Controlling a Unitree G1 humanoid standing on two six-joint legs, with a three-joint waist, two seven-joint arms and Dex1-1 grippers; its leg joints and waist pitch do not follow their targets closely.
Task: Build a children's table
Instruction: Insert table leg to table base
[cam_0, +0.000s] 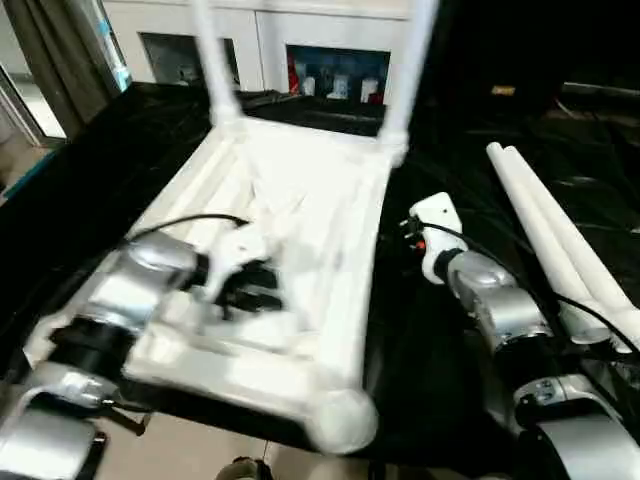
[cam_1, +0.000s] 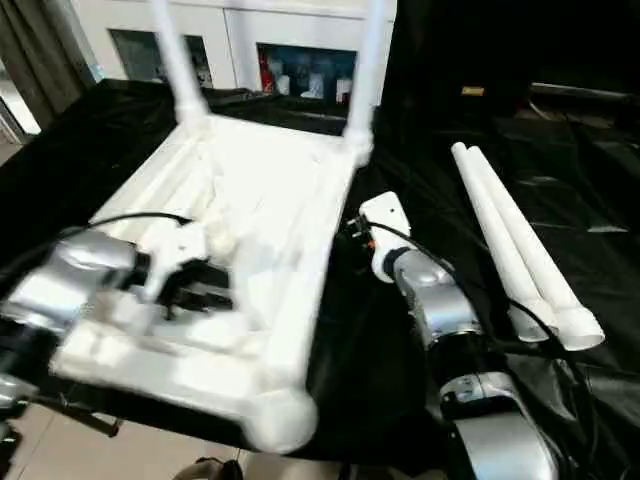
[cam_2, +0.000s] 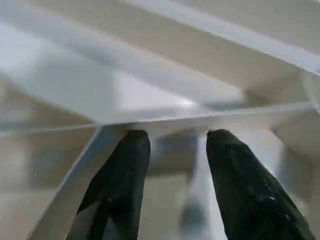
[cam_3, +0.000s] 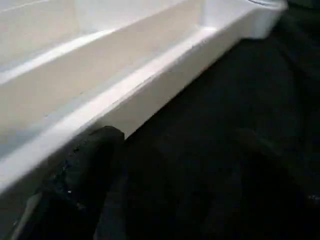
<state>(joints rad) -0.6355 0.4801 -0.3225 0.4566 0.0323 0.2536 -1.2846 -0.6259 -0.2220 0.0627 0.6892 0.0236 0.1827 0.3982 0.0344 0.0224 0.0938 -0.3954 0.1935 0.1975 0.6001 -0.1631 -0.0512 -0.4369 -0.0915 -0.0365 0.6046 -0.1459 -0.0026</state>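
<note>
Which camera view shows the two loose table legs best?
The right eye view: both loose legs lie whole, side by side on the black cloth, right of the upturned table top. The left eye view cuts off their near ends. The wrist views look at the table top.

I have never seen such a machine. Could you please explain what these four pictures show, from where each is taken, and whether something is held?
A two-armed robot is building a white table top, which lies upside down on a black cloth. Two legs already stand in its far corners; two loose legs lie on the right. Two pictures come from its head, looking down; two come from cameras on its wrists. The left claw hangs over the ribbed underside, fingers apart. The right claw is open beside the top's edge. Neither holds anything.
</note>
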